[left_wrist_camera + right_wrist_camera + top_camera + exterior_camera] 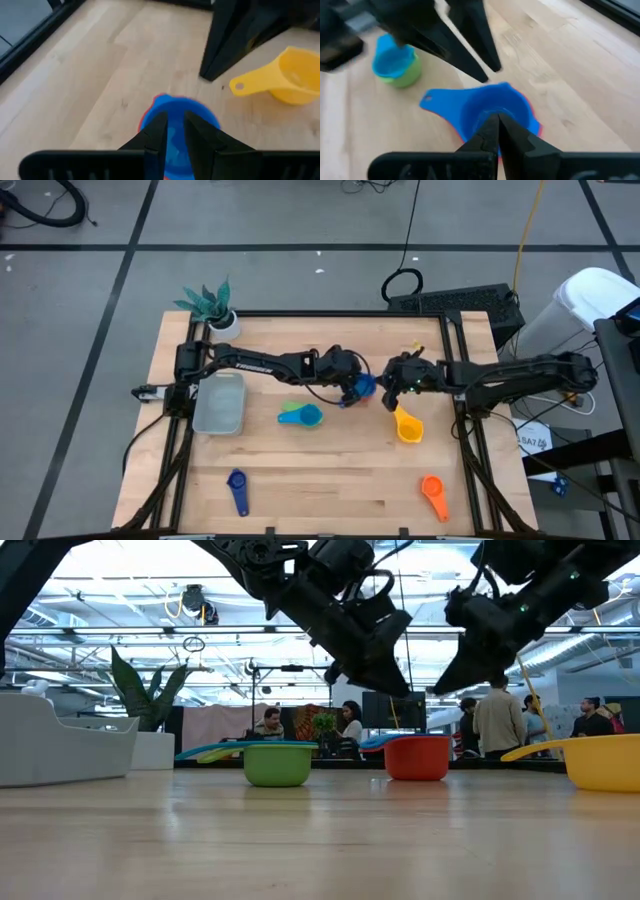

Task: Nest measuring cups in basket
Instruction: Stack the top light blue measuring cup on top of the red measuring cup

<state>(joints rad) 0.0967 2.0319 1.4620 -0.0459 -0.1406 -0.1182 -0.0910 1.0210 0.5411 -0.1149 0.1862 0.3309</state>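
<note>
Two grippers are meeting at table centre over the blue cup (364,386), nested in the red cup (417,757): the left gripper (352,392) is part open above it at nine o'clock, the right gripper (392,385) is shut above it at three o'clock. The basket (219,402) is lying at nine o'clock, the light blue cup (303,415) in the green cup (278,762) between them, the yellow cup (407,424) at four o'clock. The dark blue cup (237,489) and orange cup (434,495) are resting toward six o'clock.

Two dark, slender jointed arms with black cables, white lettering on the left arm (255,364).
</note>
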